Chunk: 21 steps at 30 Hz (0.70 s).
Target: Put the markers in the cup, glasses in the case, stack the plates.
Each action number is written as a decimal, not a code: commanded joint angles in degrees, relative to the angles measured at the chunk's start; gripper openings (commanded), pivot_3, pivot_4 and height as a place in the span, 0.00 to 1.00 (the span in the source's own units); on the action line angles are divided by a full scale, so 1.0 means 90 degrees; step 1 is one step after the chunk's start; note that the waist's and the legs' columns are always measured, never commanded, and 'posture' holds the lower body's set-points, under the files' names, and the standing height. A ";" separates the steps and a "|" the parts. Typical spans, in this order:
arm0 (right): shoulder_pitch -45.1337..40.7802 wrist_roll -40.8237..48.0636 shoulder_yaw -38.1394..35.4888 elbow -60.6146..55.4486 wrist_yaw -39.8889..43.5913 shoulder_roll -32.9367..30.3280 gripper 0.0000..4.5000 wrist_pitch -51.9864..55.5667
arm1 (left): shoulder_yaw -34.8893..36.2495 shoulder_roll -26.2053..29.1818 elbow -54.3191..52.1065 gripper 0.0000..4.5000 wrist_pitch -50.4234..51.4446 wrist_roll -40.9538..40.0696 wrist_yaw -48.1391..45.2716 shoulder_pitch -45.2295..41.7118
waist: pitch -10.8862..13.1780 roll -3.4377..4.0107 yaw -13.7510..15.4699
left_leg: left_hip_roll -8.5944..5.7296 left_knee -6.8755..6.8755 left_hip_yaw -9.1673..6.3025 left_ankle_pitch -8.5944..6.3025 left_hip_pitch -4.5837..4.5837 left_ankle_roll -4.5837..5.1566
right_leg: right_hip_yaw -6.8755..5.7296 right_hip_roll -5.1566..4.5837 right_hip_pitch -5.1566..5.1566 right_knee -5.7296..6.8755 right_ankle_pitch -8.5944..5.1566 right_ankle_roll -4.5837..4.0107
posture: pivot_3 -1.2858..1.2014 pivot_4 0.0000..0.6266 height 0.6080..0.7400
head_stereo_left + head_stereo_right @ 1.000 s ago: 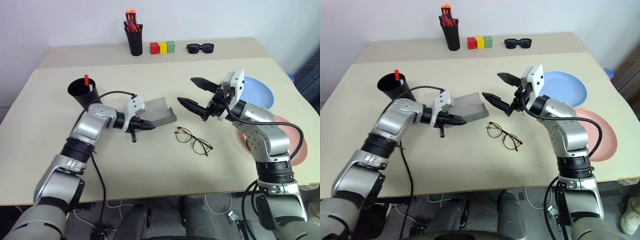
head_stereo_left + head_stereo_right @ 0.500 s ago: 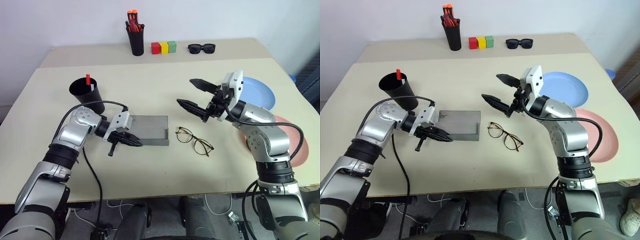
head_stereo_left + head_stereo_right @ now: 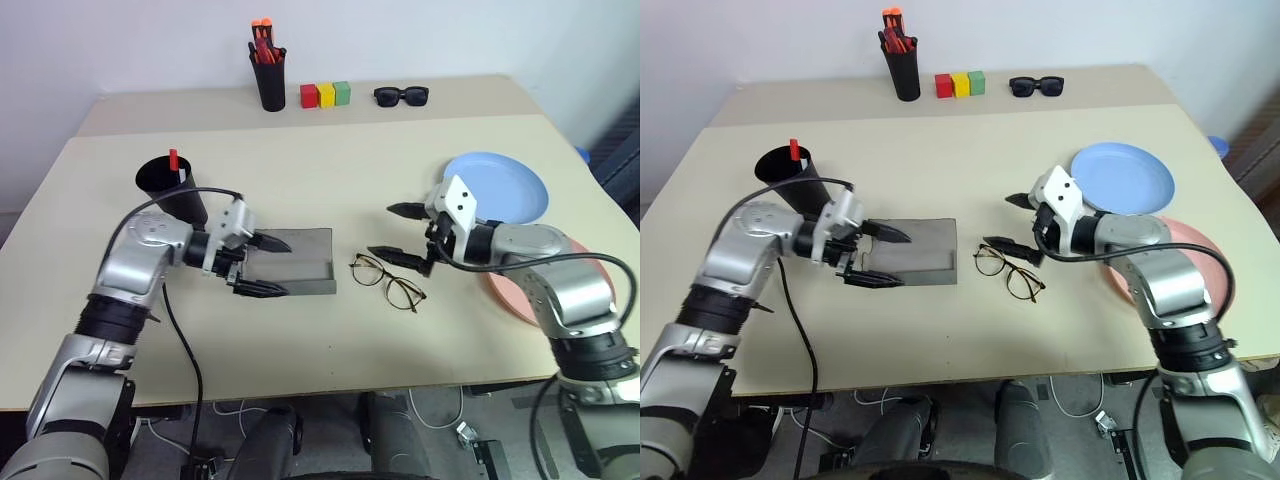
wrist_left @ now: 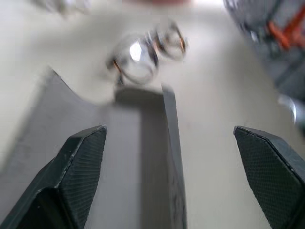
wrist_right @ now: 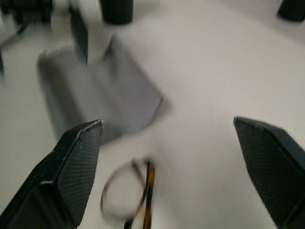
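On the desk (image 3: 330, 350), going left to right, the wide black cup (image 3: 170, 187) stands with a red-tipped marker (image 3: 174, 161) sticking up from it, so the marker step looks at least partly done, though what else sits inside is hidden. Next, the left gripper (image 3: 262, 266) hovers with its fingers spread wide over the near end of the grey glasses case (image 3: 295, 264), which lies opened flat and empty. Just beside the case lie the wire-framed glasses (image 3: 388, 282), and the right gripper (image 3: 400, 233) hangs close above them with fingers apart, holding nothing. The step in hand appears to be the glasses: the next move calls for lowering onto the thin frame, pinching it gently and carrying it into the case. The light blue plate (image 3: 507, 187) and salmon pink plate (image 3: 560, 285) lie unstacked. No writing or brand can be read.
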 commanded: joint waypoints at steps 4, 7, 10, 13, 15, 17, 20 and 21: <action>0.0091 0.0058 0.0251 -0.0996 -0.0452 -0.0405 1.00 0.1754 | 0.1485 0.0255 -0.1332 0.99 0.0605 -0.1239 0.0514 0.1185 | -0.0001 -0.0002 0.0046 | 0.0003 0.0004 0.0000 0.0000 0.0000 0.0000 | -0.0001 -0.0002 0.0005 -0.0002 0.0000 0.0000 | 0.52 0.24 1.00; 0.0059 0.0015 0.0372 -0.0930 -0.0701 -0.0291 1.00 0.2244 | 0.1927 0.0327 -0.1580 0.99 0.0708 -0.1584 0.0616 0.1722 | -0.0001 -0.0002 0.0064 | 0.0002 0.0005 0.0005 0.0000 -0.0001 0.0000 | -0.0001 -0.0006 0.0006 -0.0007 0.0000 -0.0001 | 0.52 0.24 1.00; 0.0058 -0.0164 0.0587 -0.0774 -0.0900 -0.0266 1.00 0.2441 | 0.2090 0.0386 -0.1752 0.99 0.0475 -0.1563 0.0694 0.2136 | -0.0001 -0.0002 0.0077 | 0.0002 0.0005 0.0009 0.0000 -0.0002 0.0000 | -0.0002 -0.0005 0.0008 -0.0008 0.0000 -0.0001 | 0.52 0.24 1.00; -0.0010 -0.0141 0.0606 -0.0540 -0.1003 -0.0197 0.94 0.2683 | 0.2136 0.0399 -0.1956 1.00 0.0525 -0.1623 0.0896 0.2349 | -0.0002 -0.0003 0.0080 | -0.0001 0.0005 0.0012 0.0000 -0.0001 0.0000 | -0.0002 -0.0008 0.0010 -0.0011 0.0000 -0.0001 | 0.52 0.24 1.00; -0.0035 -0.0124 0.0648 -0.0491 -0.0962 -0.0229 0.78 0.2728 | 0.2111 0.0377 -0.2113 1.00 0.0530 -0.1654 0.1039 0.2426 | -0.0002 -0.0003 0.0081 | 0.0000 0.0005 0.0011 0.0000 -0.0002 0.0000 | -0.0002 -0.0008 0.0010 -0.0011 0.0000 -0.0001 | 0.52 0.24 1.00; -0.0141 -0.0017 0.0546 -0.0436 -0.0993 -0.0099 0.59 0.2854 | 0.2081 0.0348 -0.2242 1.00 0.0621 -0.1744 0.1162 0.2450 | -0.0002 -0.0003 0.0074 | 0.0000 0.0005 0.0011 0.0000 -0.0002 0.0000 | -0.0002 -0.0007 0.0010 -0.0011 -0.0001 -0.0001 | 0.52 0.24 1.00; -0.0235 -0.0020 0.0607 -0.0416 -0.0937 -0.0125 0.59 0.2900 | 0.2007 0.0370 -0.2355 1.00 0.0709 -0.1819 0.1297 0.2439 | -0.0002 -0.0003 0.0055 | 0.0001 0.0005 0.0014 0.0000 0.0000 0.0000 | -0.0002 -0.0007 0.0010 -0.0011 0.0000 -0.0001 | 0.52 0.24 1.00; -0.0246 -0.0012 0.0604 -0.0395 -0.0956 -0.0098 0.59 0.2933 | 0.1987 0.0364 -0.2378 1.00 0.0745 -0.1854 0.1353 0.2418 | -0.0002 -0.0003 0.0058 | 0.0001 0.0004 0.0013 0.0000 0.0001 0.0000 | -0.0002 -0.0006 0.0010 -0.0011 -0.0001 -0.0001 | 0.52 0.24 1.00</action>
